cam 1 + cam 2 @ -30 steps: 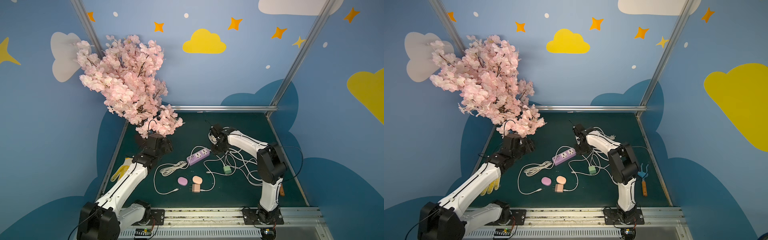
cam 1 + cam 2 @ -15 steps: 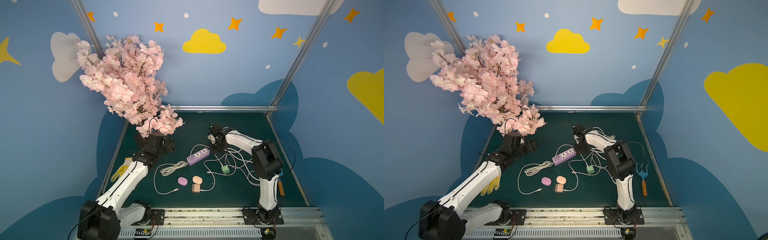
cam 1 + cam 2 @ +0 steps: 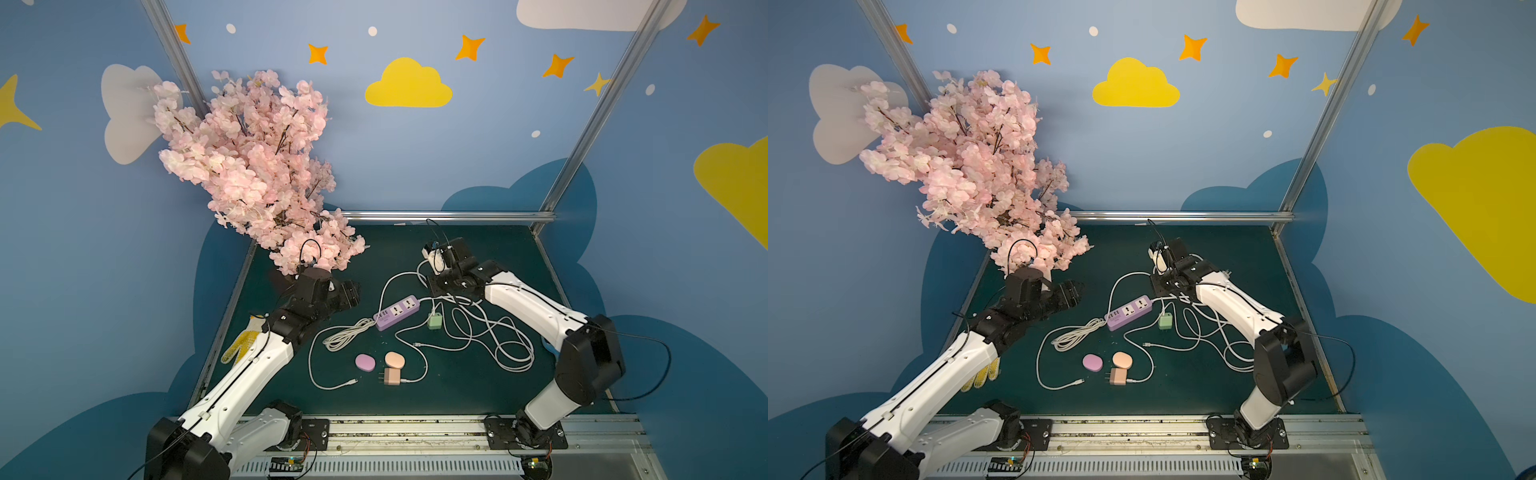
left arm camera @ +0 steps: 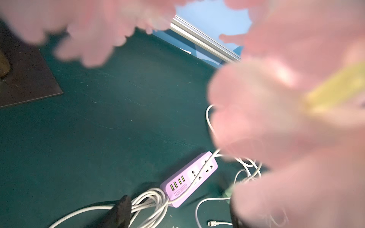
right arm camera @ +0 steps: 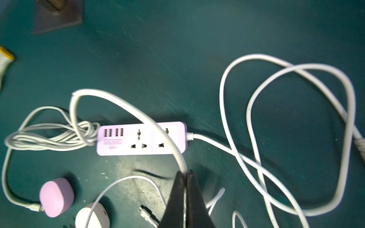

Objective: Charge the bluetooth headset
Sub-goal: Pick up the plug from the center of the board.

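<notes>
Lying closest to my two bases is a pink charger plug [image 3: 391,377], with a thin white cable [image 3: 424,365] coming out of its right side. Just behind it, the two headset cases rest on the green mat [image 3: 478,386]: the purple case [image 3: 365,362] and the peach case [image 3: 394,359], side by side and a little apart. A loose cable end [image 3: 353,381] lies near the purple case; I cannot tell if it touches.

Farther out, a bundled cord [image 3: 343,336] meets the USB end of the purple power strip [image 3: 397,312]. A green charger plug [image 3: 435,321] sits just to the right of the strip, among loops of white cable.

Behind the strip's far end is my right gripper [image 5: 185,173]. Its fingers are pinched together on a thick white cable [image 5: 128,104], which rises in an arc across the strip.

My left gripper [image 3: 352,293] hangs above the mat, left of the strip. Its fingers stand wide with nothing between them, and blurred pink petals cover much of its wrist view.

Farthest, in the left corner, stands the pink blossom tree [image 3: 257,166] on a dark base plate [image 4: 25,79].
</notes>
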{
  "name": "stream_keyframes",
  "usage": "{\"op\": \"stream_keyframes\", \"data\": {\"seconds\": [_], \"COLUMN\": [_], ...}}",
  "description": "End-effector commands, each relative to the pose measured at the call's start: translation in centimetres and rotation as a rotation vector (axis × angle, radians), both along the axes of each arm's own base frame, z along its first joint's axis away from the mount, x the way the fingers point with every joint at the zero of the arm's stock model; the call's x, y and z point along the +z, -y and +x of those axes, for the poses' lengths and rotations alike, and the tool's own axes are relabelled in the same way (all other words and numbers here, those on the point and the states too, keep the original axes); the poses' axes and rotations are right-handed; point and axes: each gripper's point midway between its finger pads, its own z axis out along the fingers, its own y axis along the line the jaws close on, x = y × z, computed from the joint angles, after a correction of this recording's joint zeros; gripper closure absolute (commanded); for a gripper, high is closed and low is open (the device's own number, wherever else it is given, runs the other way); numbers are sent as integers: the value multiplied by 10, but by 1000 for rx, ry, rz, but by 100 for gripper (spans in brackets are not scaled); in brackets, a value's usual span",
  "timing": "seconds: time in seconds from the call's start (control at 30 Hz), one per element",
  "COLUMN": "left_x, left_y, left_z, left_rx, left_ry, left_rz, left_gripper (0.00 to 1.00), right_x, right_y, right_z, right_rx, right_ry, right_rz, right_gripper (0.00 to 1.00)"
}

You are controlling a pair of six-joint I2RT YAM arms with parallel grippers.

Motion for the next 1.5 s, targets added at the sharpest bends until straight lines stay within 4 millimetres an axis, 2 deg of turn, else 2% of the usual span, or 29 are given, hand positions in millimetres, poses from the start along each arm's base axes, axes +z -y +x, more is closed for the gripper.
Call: {"op": "stream_keyframes", "data": {"seconds": [0.0, 0.17, 0.23, 0.33, 0.5, 0.67, 0.87, 1.07, 1.23, 1.47], "left_x": [21, 28, 32, 40, 36, 41, 53, 57, 51, 38], "left_y": [15, 37, 51, 77, 106, 131, 143, 156, 167, 171], "left_z": [-3, -9, -11, -18, -30, -48, -49, -45, -52, -54], "left_rx": [-64, -158, -217, -336, -461, -598, -656, -707, -762, -775], "left_ry": [58, 95, 118, 152, 157, 197, 265, 287, 261, 237], "left_rz": [-38, -74, -96, -119, -106, -121, -72, -76, -99, -87], "left_gripper": [22, 20, 19, 16, 13, 10, 10, 10, 16, 18], "right_x": [35, 66, 80, 104, 137, 166, 178, 178, 179, 184], "right_y": [-13, -8, -7, -10, -12, -25, -37, -48, -55, -66], "right_z": [9, 9, 11, 6, 2, -9, -28, -46, -49, -50], "right_rx": [7, -55, -96, -68, -78, -7, 74, 131, 155, 186], "right_ry": [152, 291, 333, 406, 345, 266, 141, 32, -10, -63], "right_rz": [98, 185, 259, 330, 355, 413, 462, 537, 575, 632], "right_gripper": [100, 100, 100, 100, 100, 100, 100, 100, 100, 100]}}
